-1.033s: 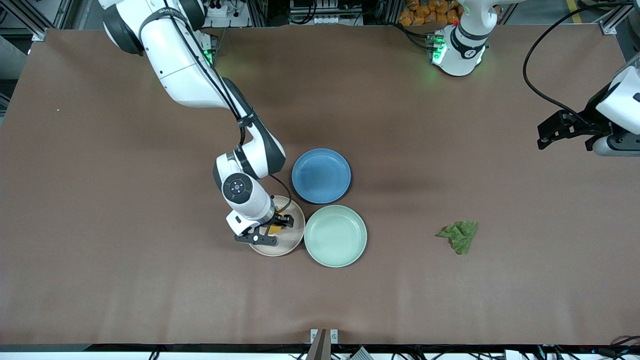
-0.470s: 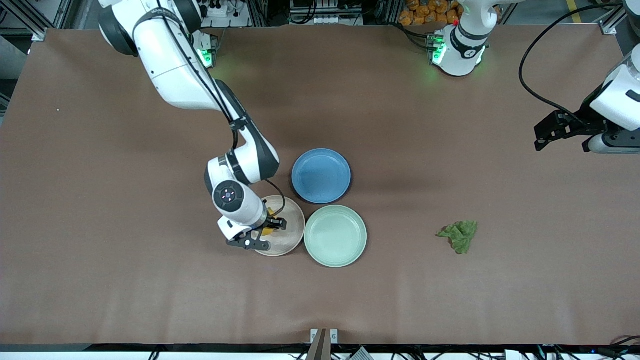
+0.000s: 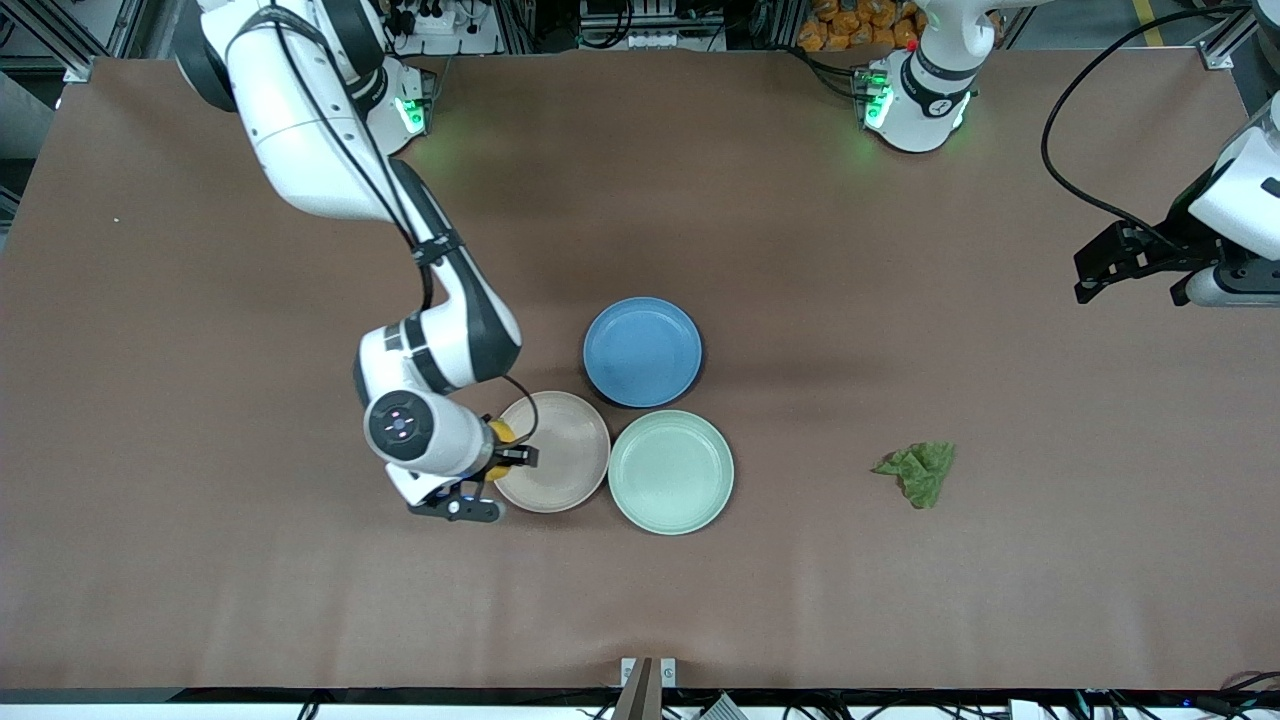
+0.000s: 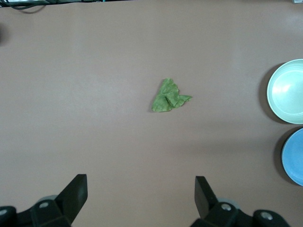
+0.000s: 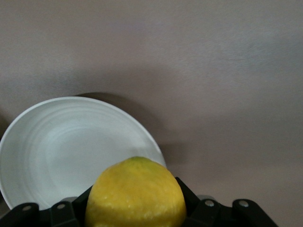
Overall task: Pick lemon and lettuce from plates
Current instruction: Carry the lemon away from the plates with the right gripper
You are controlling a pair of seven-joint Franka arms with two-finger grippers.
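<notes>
My right gripper (image 3: 503, 455) is shut on the yellow lemon (image 3: 499, 437) and holds it over the edge of the beige-pink plate (image 3: 560, 450) that faces the right arm's end of the table. In the right wrist view the lemon (image 5: 136, 195) fills the jaws, with the empty plate (image 5: 66, 146) below it. The mint green plate (image 3: 670, 472) is empty beside the beige one. The lettuce (image 3: 918, 472) lies on the bare table toward the left arm's end. It also shows in the left wrist view (image 4: 168, 97). My left gripper (image 3: 1125, 265) is open and empty, raised over the left arm's end of the table.
An empty blue plate (image 3: 642, 352) sits farther from the front camera than the other two plates and lies close to them. The brown table mat (image 3: 250, 560) is bare around the plates. The left wrist view shows the mint plate (image 4: 288, 92) and the blue plate (image 4: 294, 157) at its edge.
My right gripper has carried the lemon from over the middle of the beige-pink plate toward the right arm's end, to the plate's edge. The left arm has barely shifted.
</notes>
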